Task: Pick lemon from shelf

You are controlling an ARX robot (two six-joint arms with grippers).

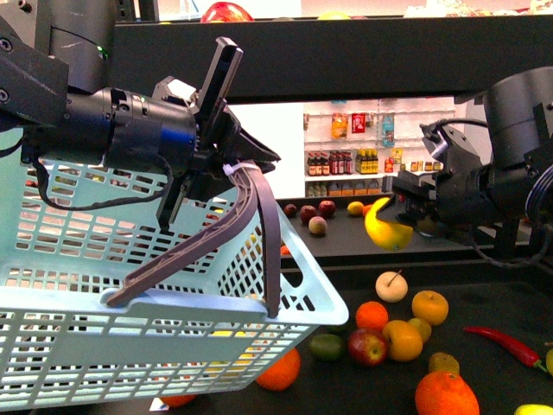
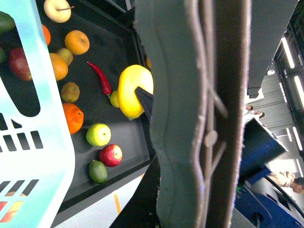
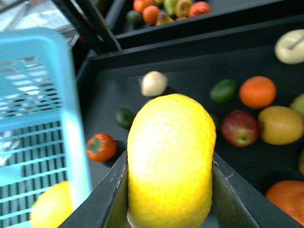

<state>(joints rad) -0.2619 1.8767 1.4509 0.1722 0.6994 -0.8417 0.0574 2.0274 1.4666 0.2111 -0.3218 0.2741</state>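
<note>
My right gripper (image 1: 399, 221) is shut on the yellow lemon (image 1: 386, 230) and holds it in the air above the shelf's dark tray (image 1: 484, 311). In the right wrist view the lemon (image 3: 170, 161) fills the space between both fingers (image 3: 112, 194). The left wrist view also catches the lemon (image 2: 133, 90), over the tray. My left gripper (image 1: 226, 164) is shut on the grey handle (image 1: 233, 225) of a light blue basket (image 1: 130, 285), which hangs at the left. That handle (image 2: 190, 118) blocks the middle of the left wrist view.
Loose fruit lies on the tray: oranges (image 1: 446, 394), a red apple (image 1: 367, 346), a pale apple (image 1: 390, 286), a green lime (image 1: 326, 347) and a red chilli (image 1: 510, 344). More fruit sits on the rear tier (image 1: 308, 214). A dark upper tier (image 1: 346, 52) spans overhead.
</note>
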